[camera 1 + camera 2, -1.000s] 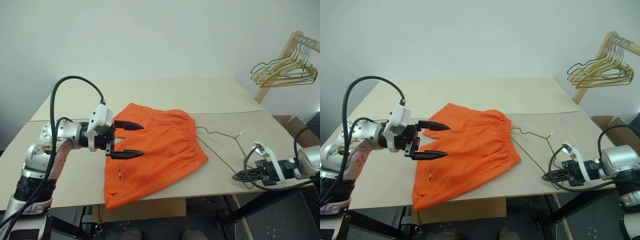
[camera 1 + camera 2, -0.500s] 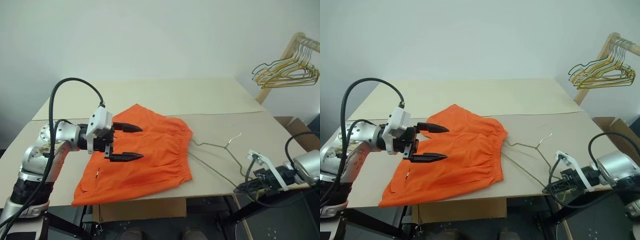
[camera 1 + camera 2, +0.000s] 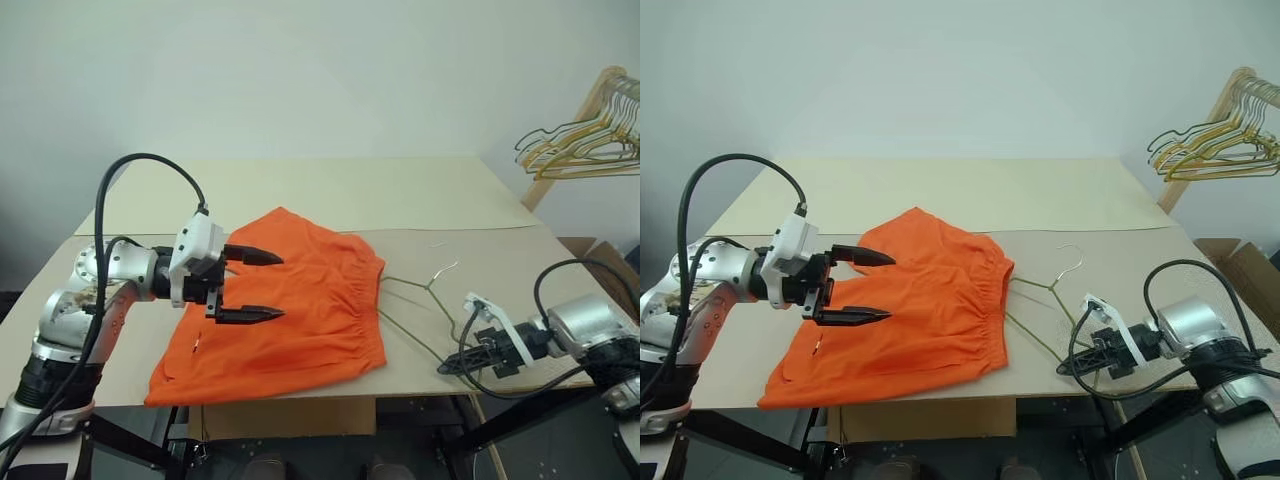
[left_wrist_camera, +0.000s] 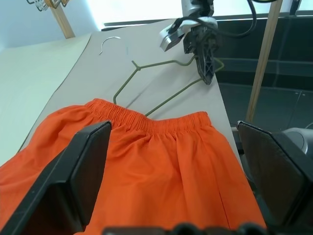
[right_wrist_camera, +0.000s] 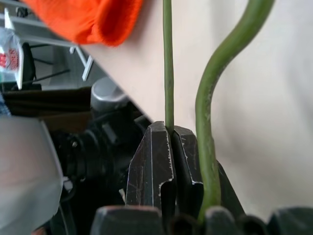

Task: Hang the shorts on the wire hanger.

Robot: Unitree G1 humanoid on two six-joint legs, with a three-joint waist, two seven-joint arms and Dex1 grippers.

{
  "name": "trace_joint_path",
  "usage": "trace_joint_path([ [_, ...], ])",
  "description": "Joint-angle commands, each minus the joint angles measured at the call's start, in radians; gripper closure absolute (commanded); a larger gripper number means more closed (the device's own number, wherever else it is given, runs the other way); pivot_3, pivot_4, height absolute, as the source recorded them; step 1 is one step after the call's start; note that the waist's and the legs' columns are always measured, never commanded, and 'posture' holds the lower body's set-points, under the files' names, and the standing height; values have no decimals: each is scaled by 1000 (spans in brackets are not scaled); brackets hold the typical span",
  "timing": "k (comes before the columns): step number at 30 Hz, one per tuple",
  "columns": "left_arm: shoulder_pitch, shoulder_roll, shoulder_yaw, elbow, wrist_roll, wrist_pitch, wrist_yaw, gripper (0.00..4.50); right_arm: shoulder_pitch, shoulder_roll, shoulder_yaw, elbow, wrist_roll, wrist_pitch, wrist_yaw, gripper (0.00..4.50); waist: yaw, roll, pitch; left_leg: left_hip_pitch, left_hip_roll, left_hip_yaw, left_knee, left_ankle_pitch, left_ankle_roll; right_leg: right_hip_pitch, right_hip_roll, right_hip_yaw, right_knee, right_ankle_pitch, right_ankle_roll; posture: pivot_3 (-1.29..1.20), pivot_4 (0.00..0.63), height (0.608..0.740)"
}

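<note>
The orange shorts [image 3: 300,310] lie flat on the table, waistband [image 4: 146,120] toward the right. The thin green wire hanger [image 3: 412,290] lies just right of them; its hook [image 3: 1072,255] points away and its near end meets the waistband. My right gripper [image 3: 452,364] is shut on the hanger's wire [image 5: 167,73] at its right corner, by the table's front edge. My left gripper [image 3: 278,287] hovers open over the left half of the shorts, holding nothing; its fingers [image 4: 83,176] frame the fabric.
A bunch of gold and dark wire hangers [image 3: 585,150] hangs on a wooden rack at the far right. A cardboard box [image 3: 605,255] sits beyond the table's right edge. The beige table [image 3: 330,190] has bare room behind the shorts.
My right gripper has moved left and down with the hanger, carrying it toward the shorts. The shorts shifted left and spread out flatter. The left gripper stayed put. The camera turned slightly.
</note>
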Motion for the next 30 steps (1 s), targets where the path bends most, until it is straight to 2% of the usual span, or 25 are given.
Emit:
trace_joint_path([
  [1,-11,14,22,-18,-7,-10,4,41,-86,52,-93,130,-10,-1,-71,4500,3,0,0,0,0,0,0,0,0,0,0,0,0,0,0,114,0,740],
  [5,-2,16,24,-29,-6,-8,13,41,-103,93,-130,178,-12,10,-105,4500,13,0,0,-2,0,0,-1,0,0,-1,0,-1,0,0,0,116,0,740],
  [13,-8,18,15,-33,-9,0,20,41,-35,116,-125,-27,71,123,-72,4500,12,0,0,-4,0,-2,0,0,0,-1,0,-2,-1,0,0,108,0,740],
  [23,-28,20,0,-27,-4,4,10,41,-119,211,-209,211,21,70,-196,4500,4,0,0,-2,0,-1,0,0,0,-1,0,-2,-1,0,0,103,0,740],
  [26,-26,21,0,-29,-4,5,9,41,-124,210,-247,210,31,63,-203,4500,4,0,0,-3,0,-1,-1,0,0,-1,0,-2,-1,0,0,106,0,740],
  [30,-21,28,6,-26,-1,1,8,41,-78,157,-285,75,47,59,-203,4500,9,0,0,-3,0,-2,-1,0,0,-1,-1,-2,-1,0,0,107,0,740],
])
